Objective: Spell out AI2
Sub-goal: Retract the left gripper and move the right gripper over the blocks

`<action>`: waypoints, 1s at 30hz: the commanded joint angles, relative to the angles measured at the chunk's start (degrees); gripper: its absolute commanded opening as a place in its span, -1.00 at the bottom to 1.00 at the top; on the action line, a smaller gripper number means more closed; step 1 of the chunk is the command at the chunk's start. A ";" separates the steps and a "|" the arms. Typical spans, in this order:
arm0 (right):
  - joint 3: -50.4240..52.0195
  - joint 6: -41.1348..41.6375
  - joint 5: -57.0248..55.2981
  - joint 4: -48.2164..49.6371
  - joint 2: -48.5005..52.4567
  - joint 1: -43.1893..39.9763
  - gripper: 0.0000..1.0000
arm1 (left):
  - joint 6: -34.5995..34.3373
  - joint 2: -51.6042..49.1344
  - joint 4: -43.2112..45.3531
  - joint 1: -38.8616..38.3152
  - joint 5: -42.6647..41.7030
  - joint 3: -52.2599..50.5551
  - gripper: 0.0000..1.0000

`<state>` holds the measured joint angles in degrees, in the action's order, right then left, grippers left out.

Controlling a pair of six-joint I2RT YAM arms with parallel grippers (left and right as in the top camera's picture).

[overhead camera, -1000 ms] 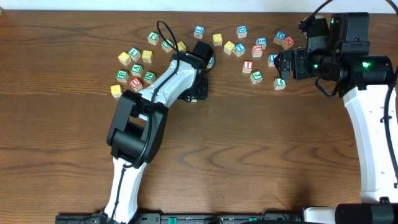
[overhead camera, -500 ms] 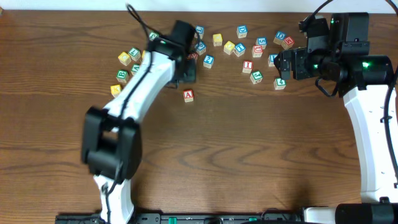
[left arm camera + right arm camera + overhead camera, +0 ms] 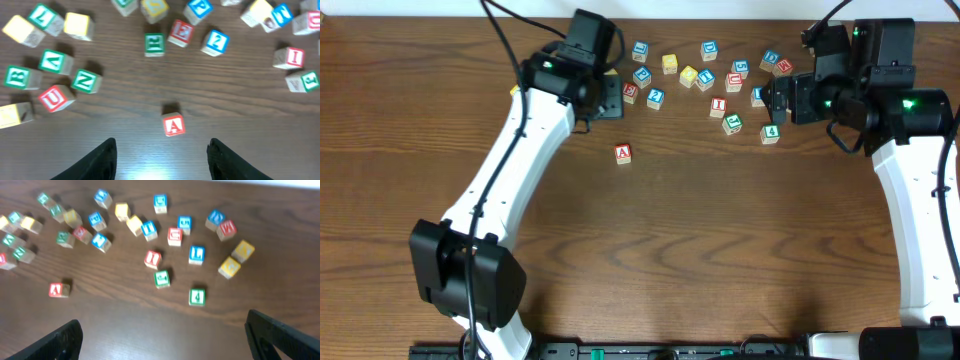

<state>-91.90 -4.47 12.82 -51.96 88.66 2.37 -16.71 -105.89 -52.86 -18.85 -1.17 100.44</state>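
Jaws of left gripper partly apart, empty, right gripper wide open, likewise empty, red A block well apart from blue 2 block

The worktop is dark brown wood with a fine, streaky grain. The A block has pale wooden faces, with a white letter on a red face. The I block, E block and U block are also lettered in white on red. The 2 block is printed in blue. The N block, B block and H block carry white letters on green. Another block shows a yellow face. The left arm and right arm have white shells with black joints. The left tool has black fingers, and a green light glows on the right arm.
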 commanded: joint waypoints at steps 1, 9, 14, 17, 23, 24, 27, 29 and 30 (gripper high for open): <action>-1.18 -0.35 2.32 0.81 0.11 0.09 0.98 | -0.24 0.48 -1.09 4.33 0.87 0.72 0.15; -1.18 0.44 9.03 8.63 1.18 1.20 0.99 | 1.66 1.25 -1.99 14.84 0.79 0.72 0.15; -2.86 8.46 2.84 12.76 5.51 3.10 0.99 | 3.69 1.99 -1.95 17.35 0.83 0.72 0.15; -12.31 10.88 0.57 6.88 13.20 4.11 0.99 | 4.02 2.19 -1.95 18.10 0.81 0.72 0.15; -33.35 12.09 -3.63 -8.09 30.64 6.10 0.99 | 4.00 2.19 -1.99 18.05 0.79 0.72 0.15; -35.15 12.41 -3.65 -9.01 33.07 6.62 0.98 | 4.00 2.19 -1.97 18.05 0.79 0.68 0.15; -35.89 12.85 -3.69 -8.96 37.81 8.13 0.98 | 3.98 2.19 -2.16 18.01 0.76 0.68 0.15; -35.87 14.01 -3.67 -9.03 40.39 8.79 0.94 | 3.98 2.19 -2.23 18.01 0.76 0.59 0.15; -35.87 14.29 -3.74 -9.11 41.51 9.03 0.76 | 3.98 2.19 -2.23 18.01 0.76 0.50 0.15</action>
<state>-126.61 7.29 10.22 -60.60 126.72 9.87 -13.45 -105.12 -54.87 -1.13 -0.93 100.44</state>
